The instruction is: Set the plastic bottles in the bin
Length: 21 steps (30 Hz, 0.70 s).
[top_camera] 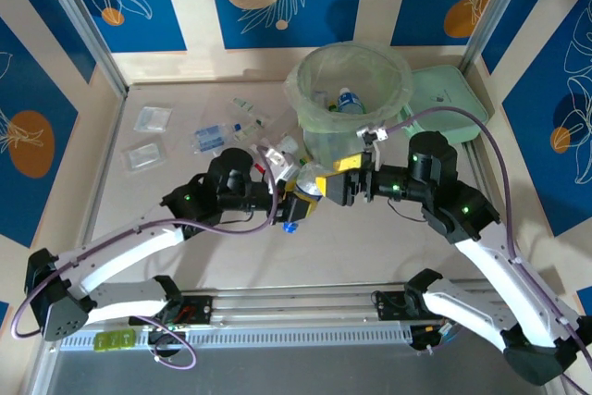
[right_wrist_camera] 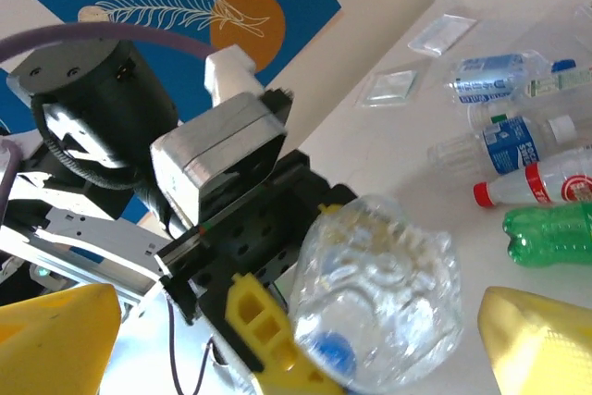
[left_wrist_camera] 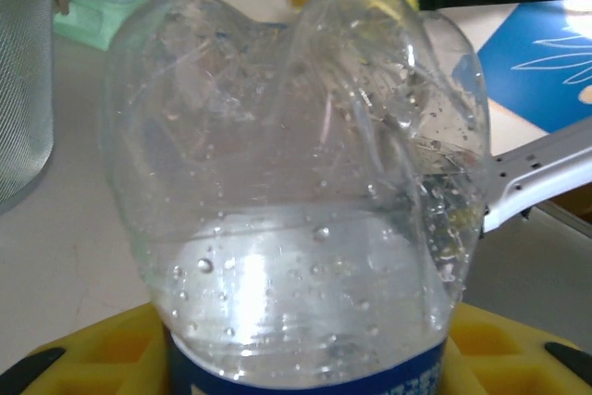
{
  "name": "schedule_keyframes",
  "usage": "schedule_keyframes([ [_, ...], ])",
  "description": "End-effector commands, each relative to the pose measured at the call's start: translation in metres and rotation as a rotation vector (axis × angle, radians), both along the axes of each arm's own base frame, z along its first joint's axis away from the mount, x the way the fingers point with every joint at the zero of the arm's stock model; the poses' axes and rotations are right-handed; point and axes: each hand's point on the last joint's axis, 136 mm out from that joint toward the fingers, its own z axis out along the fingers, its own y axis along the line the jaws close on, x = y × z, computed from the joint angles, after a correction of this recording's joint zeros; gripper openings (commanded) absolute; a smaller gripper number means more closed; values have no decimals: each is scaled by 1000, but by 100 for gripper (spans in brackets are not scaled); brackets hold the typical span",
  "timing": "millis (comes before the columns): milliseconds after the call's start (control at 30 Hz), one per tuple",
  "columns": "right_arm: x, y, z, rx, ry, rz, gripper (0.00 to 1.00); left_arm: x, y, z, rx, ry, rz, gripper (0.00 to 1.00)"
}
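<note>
The crushed clear bottle, blue-labelled and beaded with droplets inside, hangs above the table between my two wrists, just in front of the bin. My left gripper has it pinched low on the body near the label band, jaws drawn in about as far as the dented plastic allows. That grip leaves the bottle's rounded base pointing out toward my other arm. My right gripper faces it with jaws spread wide. From the right wrist, my yellow fingers stand well to either side of the bottle without squeezing it. I cannot tell from that angle whether one pad brushes the plastic. I read this as a hand-over, because the bin sits on my right arm's side and so that arm is better placed to drop the bottle in. The bin already holds at least one blue-capped bottle in its clear liner, and an open pale-green zippered case stands just right of it. Plenty is left on the table to my left. There is a green bottle, a white bottle with a red cap and several clear ones with blue labels. Farther out lie the flat clear packets, which are not mine to collect.
</note>
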Motion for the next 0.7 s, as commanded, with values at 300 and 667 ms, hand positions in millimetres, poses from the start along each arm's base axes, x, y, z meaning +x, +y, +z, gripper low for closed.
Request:
schedule_keyframes([
  [300, -1, 43, 3, 10, 40, 133, 93, -13, 8, 34, -123, -55, -31, 44],
  [667, -3, 48, 4, 54, 74, 146, 61, -4, 6, 30, -107, -37, 10, 48],
])
